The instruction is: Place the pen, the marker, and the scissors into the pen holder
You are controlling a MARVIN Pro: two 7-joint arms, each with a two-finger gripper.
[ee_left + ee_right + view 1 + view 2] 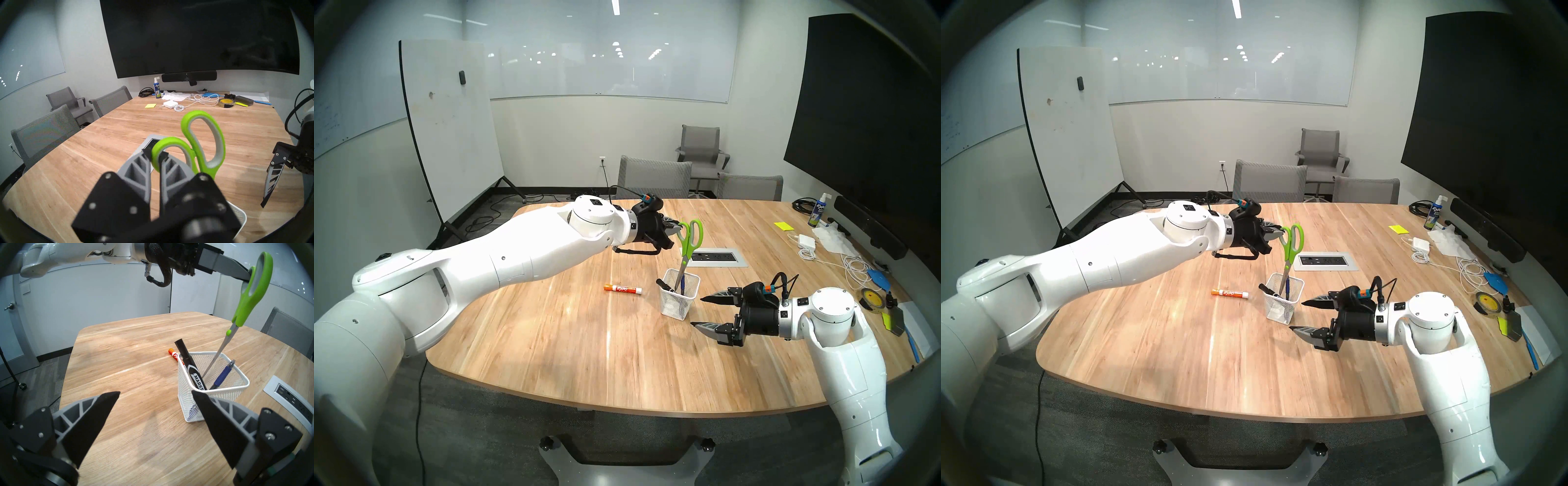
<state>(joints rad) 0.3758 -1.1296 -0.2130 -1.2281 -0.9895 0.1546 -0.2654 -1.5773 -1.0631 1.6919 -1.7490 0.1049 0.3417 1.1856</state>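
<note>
My left gripper is shut on one lime-green handle loop of the scissors, seen close in the left wrist view. The scissors hang blades down, and the blade tips are inside the white mesh pen holder. The holder also holds a black marker and the blue pen, both leaning. An orange-capped marker lies on the table left of the holder. My right gripper is open and empty, just right of the holder at its height.
A recessed power outlet panel sits behind the holder. A spray bottle, a charger with cables, a tape roll and a yellow sticky note lie at the right. Grey chairs stand at the far edge.
</note>
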